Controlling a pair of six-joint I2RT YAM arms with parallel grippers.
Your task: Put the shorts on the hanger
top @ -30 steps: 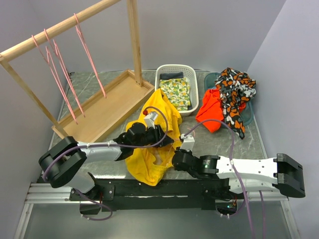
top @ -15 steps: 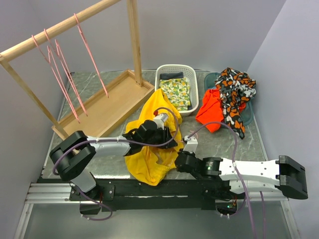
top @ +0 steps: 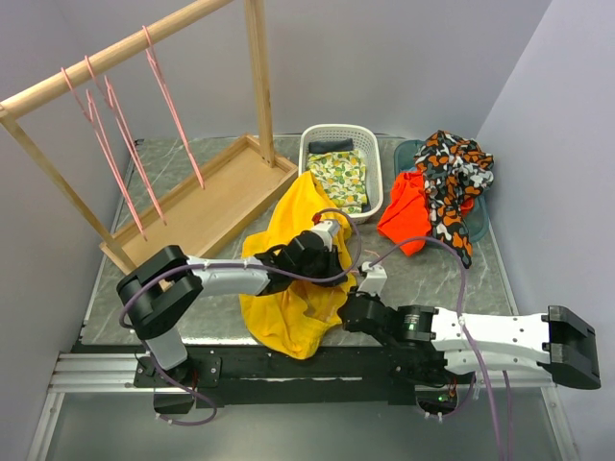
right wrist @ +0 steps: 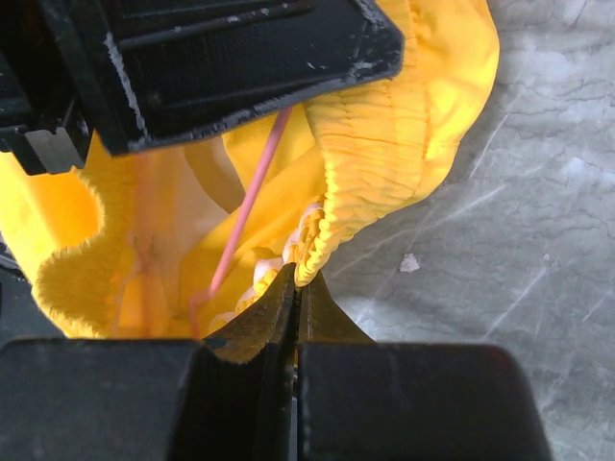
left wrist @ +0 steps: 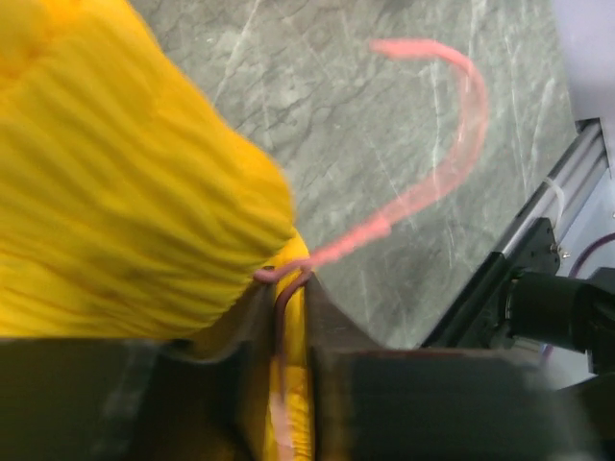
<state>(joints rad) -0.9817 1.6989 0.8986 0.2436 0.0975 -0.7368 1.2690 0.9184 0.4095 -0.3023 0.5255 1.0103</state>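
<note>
Left hand (left wrist: 288,322) is pressed together on the hanger (left wrist: 384,227) wire, its hook curving to the upper right, which that wrist view shows best. Right hand (right wrist: 296,288) pinches the gathered waistband of the shorts (right wrist: 384,144). From above, they lie bunched low centre on the table (top: 423,269).

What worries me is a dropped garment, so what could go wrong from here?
1. The right hand pinches only the very edge of the gathered waistband of the shorts; a tug might slip it free.
2. The left hand grips the thin hanger just below its hook, with fabric bunched against it; the wire might twist or snag inside the shorts.
</note>
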